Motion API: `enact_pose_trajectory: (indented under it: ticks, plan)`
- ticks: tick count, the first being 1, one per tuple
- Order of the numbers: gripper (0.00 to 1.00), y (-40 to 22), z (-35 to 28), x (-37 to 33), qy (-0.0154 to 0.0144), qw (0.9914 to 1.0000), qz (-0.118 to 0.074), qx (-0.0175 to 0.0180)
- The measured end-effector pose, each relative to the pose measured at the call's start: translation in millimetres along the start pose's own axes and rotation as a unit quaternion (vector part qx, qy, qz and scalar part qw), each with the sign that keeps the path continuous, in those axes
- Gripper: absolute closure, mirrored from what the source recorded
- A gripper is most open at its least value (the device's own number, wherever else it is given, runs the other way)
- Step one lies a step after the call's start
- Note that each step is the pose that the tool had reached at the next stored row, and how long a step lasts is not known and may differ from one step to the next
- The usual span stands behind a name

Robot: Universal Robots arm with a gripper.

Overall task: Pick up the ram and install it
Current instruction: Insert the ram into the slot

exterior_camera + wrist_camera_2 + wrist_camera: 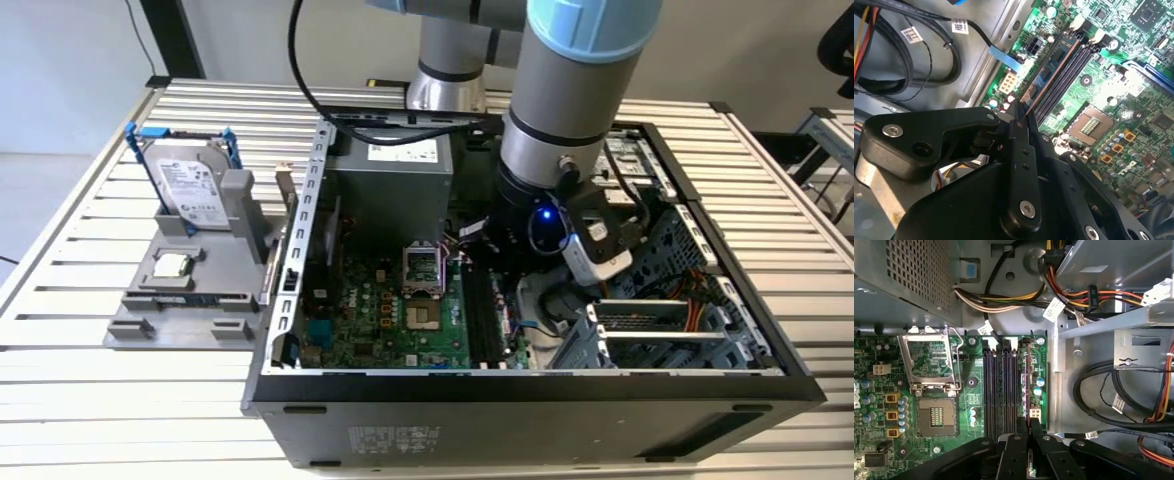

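The ram [1026, 385] is a thin green stick seen edge-on. It stands upright along the outermost of the black memory slots [999, 390] on the green motherboard [387, 310]. The gripper [1028, 440] is shut on its near end. In the second wrist view the black fingers [1019, 135] pinch the ram [1051, 70], which runs away from them over the slots. I cannot tell whether it is seated in the slot. The arm [561, 150] reaches down into the open computer case [534, 385].
An open processor socket [934, 415] lies beside the slots. Bundled cables [1104, 405] and a metal drive cage [654, 330] crowd the other side. Behind stands the power supply [387, 190]. Outside the case, a grey fixture [180, 300] holds a hard drive [187, 185] and a processor chip [171, 265].
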State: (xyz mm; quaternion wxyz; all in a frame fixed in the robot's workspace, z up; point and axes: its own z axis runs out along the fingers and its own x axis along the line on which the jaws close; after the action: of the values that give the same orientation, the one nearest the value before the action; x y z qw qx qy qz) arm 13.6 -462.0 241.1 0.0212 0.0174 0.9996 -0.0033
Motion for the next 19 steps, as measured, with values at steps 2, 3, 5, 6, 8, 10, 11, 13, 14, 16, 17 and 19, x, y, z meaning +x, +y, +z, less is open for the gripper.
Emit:
enact_pose_trajectory:
  ticks: [2, 3, 5, 6, 8, 10, 11, 13, 14, 16, 17, 19]
  plan:
    - [1.00, -0.3, 1.8, 0.9, 0.0005, 1.00000, 0.000, 0.0000]
    - [1.00, -0.6, 2.6, 1.3, 0.0007, 1.00000, 0.000, 0.0000]
    - [1.00, -1.3, 4.2, 1.8, 0.0011, 1.00000, 0.000, 0.0001]
    - [1.00, -1.8, 5.1, 1.9, 0.0014, 1.00000, 0.000, 0.0000]
    - [1.00, -2.6, 7.1, 2.0, 0.0022, 1.00000, 0.000, 0.0001]
    - [1.00, -3.9, 9.2, 2.1, 0.0030, 1.00000, 0.000, 0.0001]
    - [1.00, -4.5, 10.3, 2.1, 0.0035, 0.99999, 0.000, 0.0000]
    - [1.00, -6.4, 11.5, 2.1, 0.0043, 0.99999, 0.000, 0.0001]
    - [1.00, -7.4, 12.0, 2.2, 0.0045, 0.99999, 0.000, 0.0001]
    - [1.00, -8.2, 13.0, 2.5, 0.0048, 0.99999, 0.000, 0.0001]
    - [1.00, -8.1, 13.7, 2.5, 0.0050, 0.99999, 0.000, 0.0000]
    - [1.00, -8.2, 15.4, 2.6, 0.0053, 0.99999, -0.001, 0.0001]
